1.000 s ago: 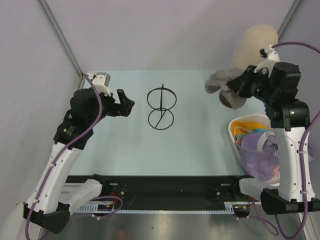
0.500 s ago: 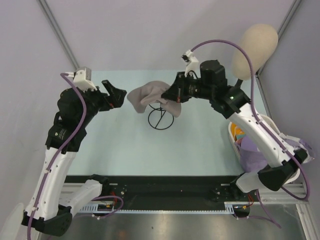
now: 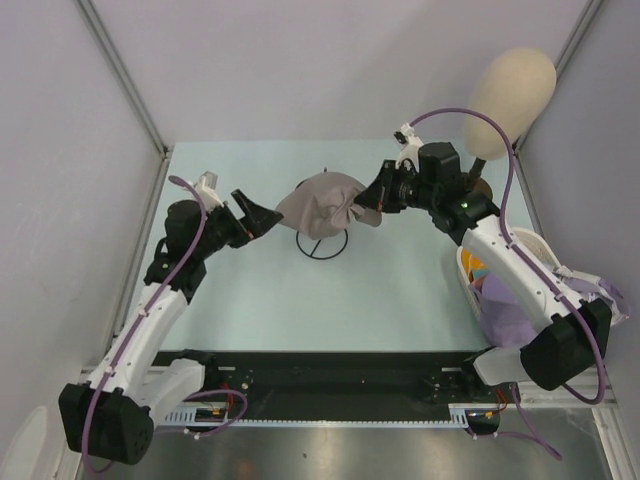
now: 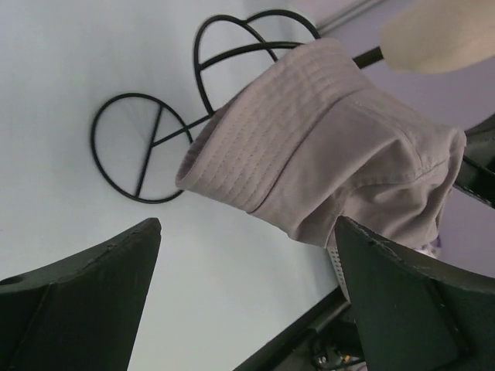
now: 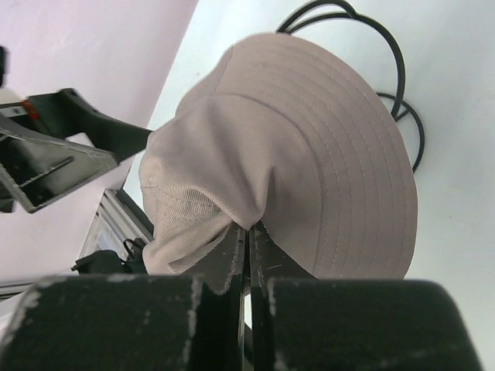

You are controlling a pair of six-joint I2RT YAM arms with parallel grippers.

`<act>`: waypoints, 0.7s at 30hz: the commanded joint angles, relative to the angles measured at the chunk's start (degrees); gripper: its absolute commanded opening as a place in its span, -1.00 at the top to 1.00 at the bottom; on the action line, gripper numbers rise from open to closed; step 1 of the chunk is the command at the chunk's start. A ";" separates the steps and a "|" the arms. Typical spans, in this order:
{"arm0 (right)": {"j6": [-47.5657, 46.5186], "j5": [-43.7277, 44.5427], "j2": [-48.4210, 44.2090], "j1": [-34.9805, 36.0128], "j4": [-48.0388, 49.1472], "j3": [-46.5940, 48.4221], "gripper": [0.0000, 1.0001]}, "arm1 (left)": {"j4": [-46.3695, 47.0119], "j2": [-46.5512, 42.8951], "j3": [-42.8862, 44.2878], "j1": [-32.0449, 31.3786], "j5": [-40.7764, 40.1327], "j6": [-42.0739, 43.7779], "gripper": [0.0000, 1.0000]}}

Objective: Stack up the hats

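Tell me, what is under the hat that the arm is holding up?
A black wire stand is under the hat, pinched by the right gripper. Its round foot shows on the table; the hat covers part of its top loops, so whether they touch is hidden.

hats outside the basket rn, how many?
1: the greyish-lavender hat, pinched by the right end effector over the wire stand. Other hats are bunched in the white basket, some maybe hidden.
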 commanded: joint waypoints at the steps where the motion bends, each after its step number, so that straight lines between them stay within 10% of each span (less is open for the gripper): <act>1: 1.30 -2.65 -2.36 -1.27 7.35 0.00 1.00 | 20.22 1.57 -2.67 1.32 10.08 -5.70 -1.00; 21: 0.77 -6.79 1.06 -3.82 6.12 1.58 1.00 | 28.67 14.31 2.95 -0.88 10.69 2.47 -0.46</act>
